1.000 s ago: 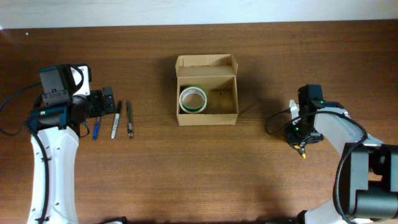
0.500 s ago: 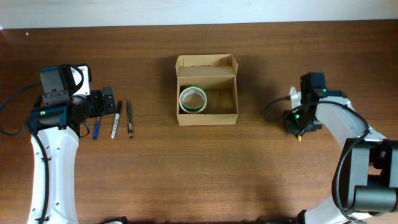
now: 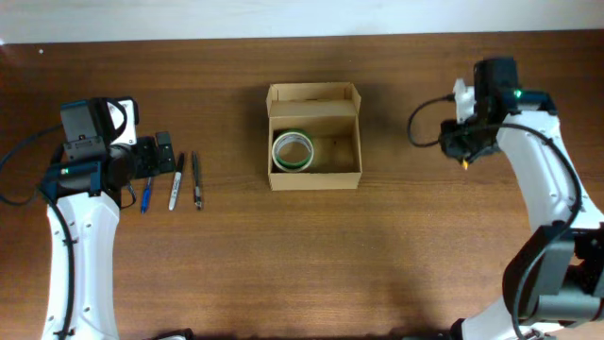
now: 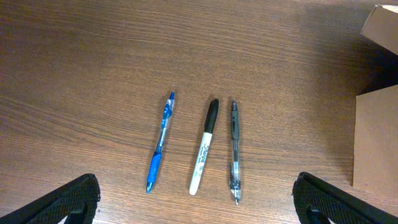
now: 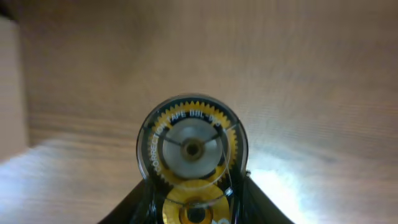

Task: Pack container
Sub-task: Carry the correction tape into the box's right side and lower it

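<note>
The container (image 3: 336,153), a tan cardboard box with its flap lid folded back, stands open at mid-table with a green-edged tape roll (image 3: 293,151) inside. Right of the box, my right gripper (image 3: 464,146) is shut on a clear correction tape dispenser (image 5: 191,149) with yellow gears, held off the table between the fingers of the right gripper (image 5: 196,205). My left gripper (image 3: 162,151) hovers wide open at the far left. In the left wrist view nothing sits between the fingers of the left gripper (image 4: 198,205), and the container's edge (image 4: 376,143) shows at the right.
Three writing tools lie side by side just right of the left gripper: a blue pen (image 4: 160,143), a black-capped white marker (image 4: 204,146) and a clear black pen (image 4: 234,152). Cables trail from both arms.
The right arm has carried the correction tape from the near right of the table toward the far side, level with the box. The left arm has not moved.
</note>
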`<state>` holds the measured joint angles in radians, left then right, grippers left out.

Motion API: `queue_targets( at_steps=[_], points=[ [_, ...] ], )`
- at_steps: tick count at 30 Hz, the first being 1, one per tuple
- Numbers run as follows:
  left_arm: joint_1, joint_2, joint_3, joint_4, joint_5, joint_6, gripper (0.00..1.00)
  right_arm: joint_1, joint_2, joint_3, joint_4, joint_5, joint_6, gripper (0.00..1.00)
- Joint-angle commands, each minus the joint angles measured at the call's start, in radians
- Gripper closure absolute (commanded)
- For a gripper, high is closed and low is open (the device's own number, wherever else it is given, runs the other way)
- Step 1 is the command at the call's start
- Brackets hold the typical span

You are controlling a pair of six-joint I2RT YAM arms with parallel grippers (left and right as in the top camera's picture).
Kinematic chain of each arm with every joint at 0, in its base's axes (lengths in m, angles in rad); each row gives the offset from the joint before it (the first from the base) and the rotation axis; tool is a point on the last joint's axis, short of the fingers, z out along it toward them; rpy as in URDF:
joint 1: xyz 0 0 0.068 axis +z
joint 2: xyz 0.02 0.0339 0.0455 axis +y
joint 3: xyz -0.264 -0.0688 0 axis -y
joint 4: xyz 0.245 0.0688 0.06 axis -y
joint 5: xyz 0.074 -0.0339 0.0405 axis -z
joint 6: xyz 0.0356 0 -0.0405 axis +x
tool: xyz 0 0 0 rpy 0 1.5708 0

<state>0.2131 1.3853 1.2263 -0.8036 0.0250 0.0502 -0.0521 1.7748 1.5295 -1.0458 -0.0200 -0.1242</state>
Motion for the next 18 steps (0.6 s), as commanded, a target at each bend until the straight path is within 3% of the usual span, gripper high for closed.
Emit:
queue_targets(
  at_steps=[1, 10, 18],
  points=[
    [0.006, 0.005, 0.016, 0.002, -0.003, 0.015, 0.0, 0.065, 0.001, 0.135, -0.039, -0.014, 0.01, 0.64],
    [0.006, 0.005, 0.016, 0.002, -0.003, 0.015, 0.01, 0.366, 0.001, 0.449, -0.144, -0.014, 0.026, 0.64],
    [0.006, 0.005, 0.016, 0.002, -0.003, 0.015, 0.0, 0.639, 0.063, 0.467, -0.109, 0.056, -0.082, 0.7]
  ],
)
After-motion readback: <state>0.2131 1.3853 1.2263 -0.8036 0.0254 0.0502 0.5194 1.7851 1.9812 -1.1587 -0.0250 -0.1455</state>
